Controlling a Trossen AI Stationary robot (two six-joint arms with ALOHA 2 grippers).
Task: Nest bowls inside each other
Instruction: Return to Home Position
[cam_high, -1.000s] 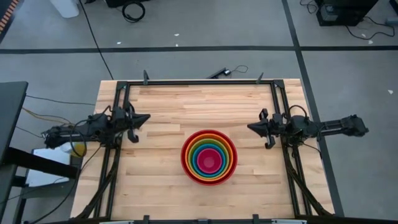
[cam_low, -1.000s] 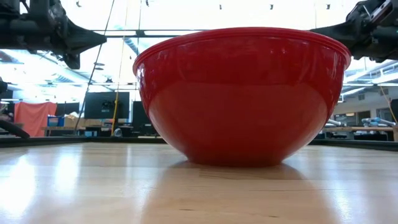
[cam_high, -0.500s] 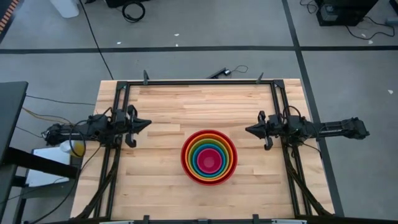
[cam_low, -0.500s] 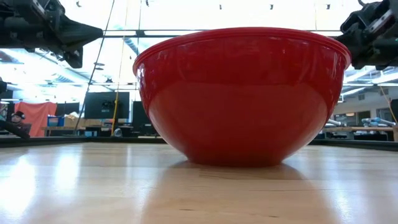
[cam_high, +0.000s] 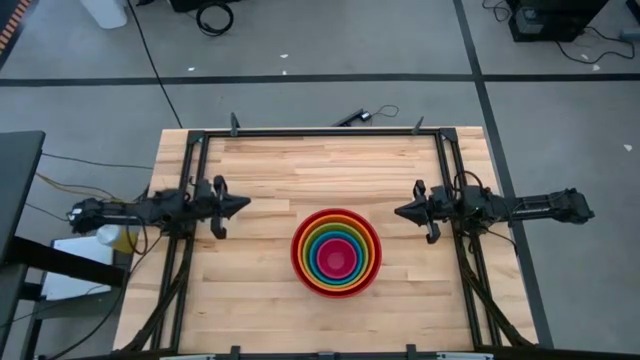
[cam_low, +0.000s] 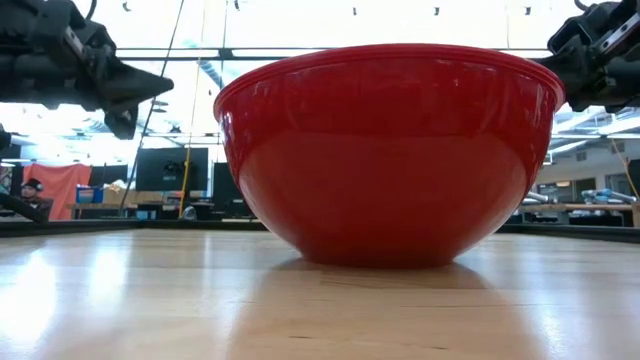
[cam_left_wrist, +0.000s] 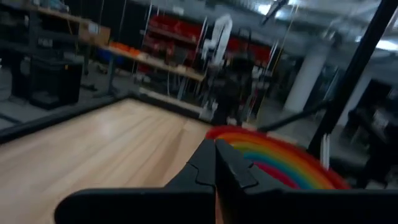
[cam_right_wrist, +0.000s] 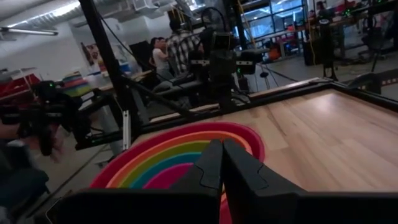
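A: Where's the left hand (cam_high: 243, 203)?
B: Left of the red bowl (cam_high: 294, 252), well apart from it, hanging above the surface (cam_high: 250, 310) at about rim height. Fingers pressed together, nothing between them.
A: And the bowls (cam_high: 336, 252)?
B: All five are in one nest, sitting on the surface. The red bowl is outermost, the smaller ones are ringed inside it and the pink bowl (cam_high: 337, 258) is dead centre. Rims look concentric from above. From table height only the red wall shows.
A: The right hand (cam_high: 398, 211)?
B: Right of the red bowl, well apart, also up off the surface, tips pointing toward the bowl. Fingers closed together, empty.
A: Handling note?
B: Glossy plastic — likely light, fairly stiff and slick. The round wall gives nothing to squeeze across, so I'd take the red bowl at its rim, one finger inside and one outside. The next bowl in sits close, so there's little room. The inner ones probably ride loose, and a tilt could slide them.
A: Status?
B: Nesting looks done — both arms are clear of the red bowl, with no grasp needed.
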